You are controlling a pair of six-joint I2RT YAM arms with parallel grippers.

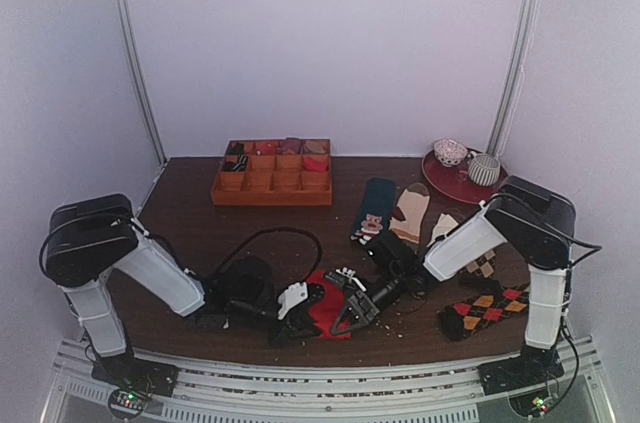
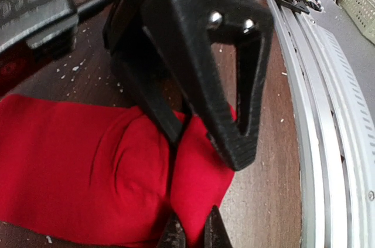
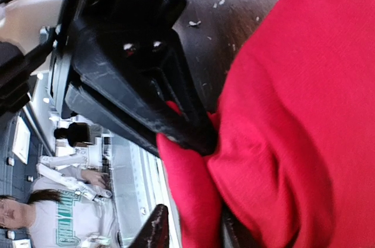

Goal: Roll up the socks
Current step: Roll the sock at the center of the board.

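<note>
At the bench's [image 1: 200,218] near edge lie the red socks [image 1: 328,311]; the left fingers [image 3: 176,113] are clamped on a fold, the right fingers [image 2: 231,125] slightly apart astride the fabric.

Top view: bright red fabric socks [image 1: 325,318] near front edge of worktop [image 1: 190,218] mostly covered by left end effector [image 1: 300,301] and right end effector [image 1: 352,315]; wrist views crop them; orange compartment tray [image 1: 270,198] contents too small to tell.

left gripper [image 2: 194,233] | nipped on socks [image 2: 76,166] (red) | right gripper [image 2: 202,142] touching them
</note>
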